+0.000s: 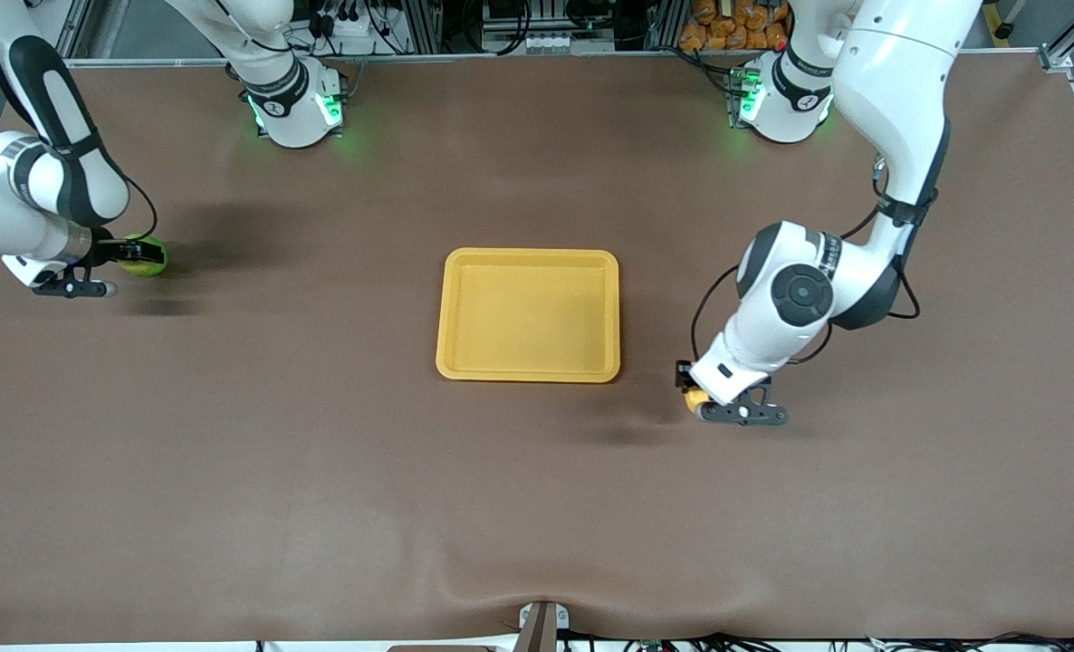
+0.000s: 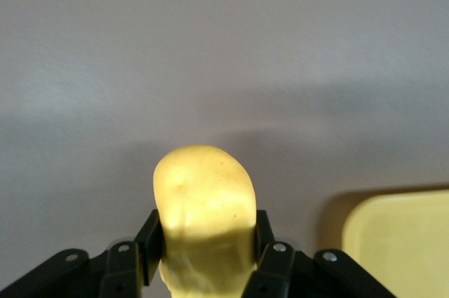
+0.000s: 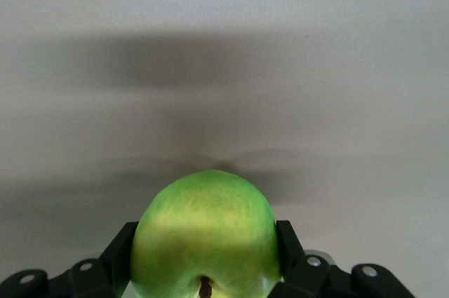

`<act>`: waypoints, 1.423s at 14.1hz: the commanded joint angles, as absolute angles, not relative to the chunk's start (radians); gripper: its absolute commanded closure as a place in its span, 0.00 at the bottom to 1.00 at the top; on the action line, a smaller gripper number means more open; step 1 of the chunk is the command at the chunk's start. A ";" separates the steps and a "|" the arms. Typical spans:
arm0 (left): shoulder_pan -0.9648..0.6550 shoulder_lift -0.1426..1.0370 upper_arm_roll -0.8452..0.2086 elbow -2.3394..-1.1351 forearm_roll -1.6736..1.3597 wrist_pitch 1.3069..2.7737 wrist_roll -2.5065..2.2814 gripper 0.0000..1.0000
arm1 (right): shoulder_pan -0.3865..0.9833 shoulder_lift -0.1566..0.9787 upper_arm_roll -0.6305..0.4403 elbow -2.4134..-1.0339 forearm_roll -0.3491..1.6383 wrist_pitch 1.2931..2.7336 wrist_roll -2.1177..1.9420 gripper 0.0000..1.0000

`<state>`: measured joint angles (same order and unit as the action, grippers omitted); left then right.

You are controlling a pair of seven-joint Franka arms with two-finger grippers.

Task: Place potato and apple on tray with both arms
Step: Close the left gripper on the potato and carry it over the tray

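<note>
The potato (image 2: 203,214) is clamped between the fingers of the left gripper (image 1: 695,398), well above the table just off the tray (image 1: 528,314) corner toward the left arm's end. The apple (image 3: 205,238) is clamped in the right gripper (image 1: 134,256) near the right arm's end, well apart from the tray. Risk: the round apple may slip during the long carry; the raised rim could catch a low approach. The brown table cover (image 1: 320,471) lies bare between; nothing obstructs.
</note>
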<state>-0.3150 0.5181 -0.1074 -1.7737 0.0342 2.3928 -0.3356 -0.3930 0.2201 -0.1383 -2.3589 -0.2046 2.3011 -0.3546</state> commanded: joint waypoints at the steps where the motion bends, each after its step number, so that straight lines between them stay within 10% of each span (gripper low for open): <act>1: -0.377 0.503 -0.100 -1.758 0.037 2.352 -0.353 0.81 | -0.361 0.206 -0.133 -2.281 -0.216 2.185 -0.359 1.00; 20: -0.646 0.604 -0.095 -1.704 0.149 2.342 -0.716 0.81 | -0.164 0.207 -0.132 -1.896 -0.115 1.769 -0.362 1.00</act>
<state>-0.6250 0.5825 -0.1079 -1.7361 0.1193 2.3567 -0.6850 -0.1851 0.2150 -0.1253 -1.9087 -0.1535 1.7893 -0.3548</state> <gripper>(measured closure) 0.449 0.167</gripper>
